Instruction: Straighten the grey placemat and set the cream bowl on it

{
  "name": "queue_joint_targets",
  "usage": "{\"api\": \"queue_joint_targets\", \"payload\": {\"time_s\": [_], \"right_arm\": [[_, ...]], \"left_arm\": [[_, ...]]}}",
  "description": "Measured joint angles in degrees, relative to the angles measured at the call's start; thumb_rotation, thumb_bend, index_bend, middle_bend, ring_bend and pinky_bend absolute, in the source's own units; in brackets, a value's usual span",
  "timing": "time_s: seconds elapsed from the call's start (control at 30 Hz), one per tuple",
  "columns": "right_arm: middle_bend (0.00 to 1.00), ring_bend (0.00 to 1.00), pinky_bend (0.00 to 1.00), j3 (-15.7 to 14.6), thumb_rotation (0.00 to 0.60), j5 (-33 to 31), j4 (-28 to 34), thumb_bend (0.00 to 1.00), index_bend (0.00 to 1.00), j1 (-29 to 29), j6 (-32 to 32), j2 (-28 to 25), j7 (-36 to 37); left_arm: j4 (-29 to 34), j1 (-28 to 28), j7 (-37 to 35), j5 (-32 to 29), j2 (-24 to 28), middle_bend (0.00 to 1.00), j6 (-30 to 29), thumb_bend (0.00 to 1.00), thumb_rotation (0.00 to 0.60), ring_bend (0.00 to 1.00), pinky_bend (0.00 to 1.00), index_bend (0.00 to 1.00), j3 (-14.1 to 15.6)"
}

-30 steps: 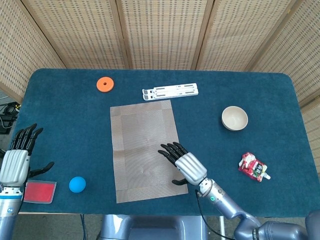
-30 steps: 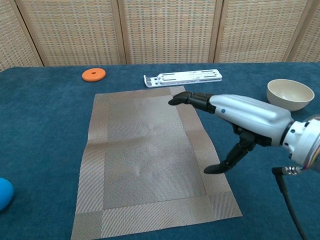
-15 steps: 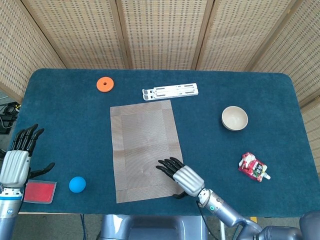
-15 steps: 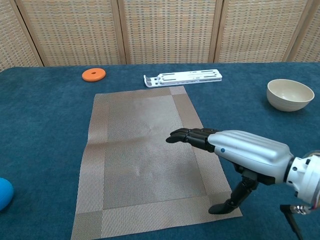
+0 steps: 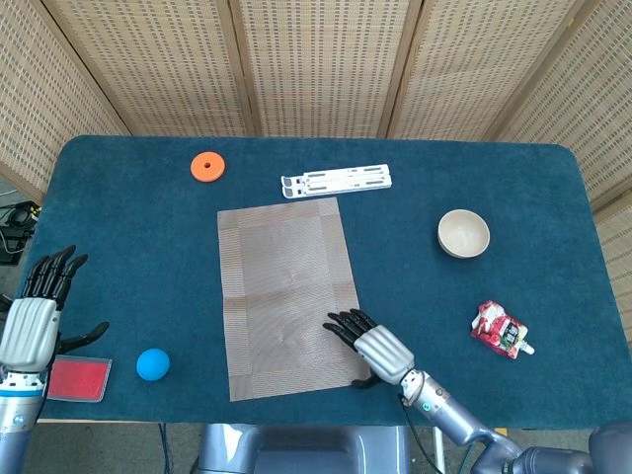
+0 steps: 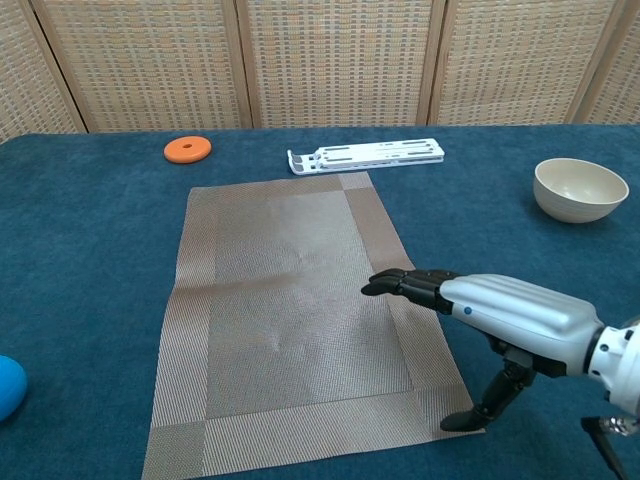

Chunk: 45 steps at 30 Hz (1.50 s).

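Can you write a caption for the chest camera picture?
Right hand hovers open over the grey placemat; cream bowl waits aside.

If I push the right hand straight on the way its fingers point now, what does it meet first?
Most likely only the grey placemat beneath the right hand: its fingers point up-left across the mat. Nothing stands on that line; height above the mat is unclear.

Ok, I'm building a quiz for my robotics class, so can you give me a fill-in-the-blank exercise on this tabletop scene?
1. The cream bowl sits on the blue table, to the ____ of the grey placemat.
2. The right robot hand hovers over the placemat's near ____ corner.
3. The disc near the table's far edge is ____ in colour.
4. The left robot hand holds ____, its fingers spread.

Missing words: right; right; orange; nothing
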<state>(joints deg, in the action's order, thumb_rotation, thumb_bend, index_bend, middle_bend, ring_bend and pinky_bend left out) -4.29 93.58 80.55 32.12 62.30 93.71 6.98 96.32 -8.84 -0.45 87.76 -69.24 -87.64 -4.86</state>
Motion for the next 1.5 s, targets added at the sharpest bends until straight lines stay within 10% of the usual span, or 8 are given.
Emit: {"api": "queue_joint_targets", "payload": {"time_s": [1.27,1.5], "right_arm": [[0.00,0.00,0.00,-0.9,0.600,-2.4,-2.9,0.12,0.05,-1.6,-4.4,2.3,-1.4],[0.00,0.00,0.00,0.7,0.600,-2.2,-4.6,0.26,0.05,-2.3,-1.0,5.3,-1.9]], "left_arm": [[0.8,0.8,-0.8,2.1,0.6,0.00,-1.9,0.14,0.600,0.00,0.00,0.09,0.3],[0.5,0.7,-1.1,2.3,0.5,0.00,-1.9,0.14,0.600,0.00,0.00,0.09,0.3]]}}
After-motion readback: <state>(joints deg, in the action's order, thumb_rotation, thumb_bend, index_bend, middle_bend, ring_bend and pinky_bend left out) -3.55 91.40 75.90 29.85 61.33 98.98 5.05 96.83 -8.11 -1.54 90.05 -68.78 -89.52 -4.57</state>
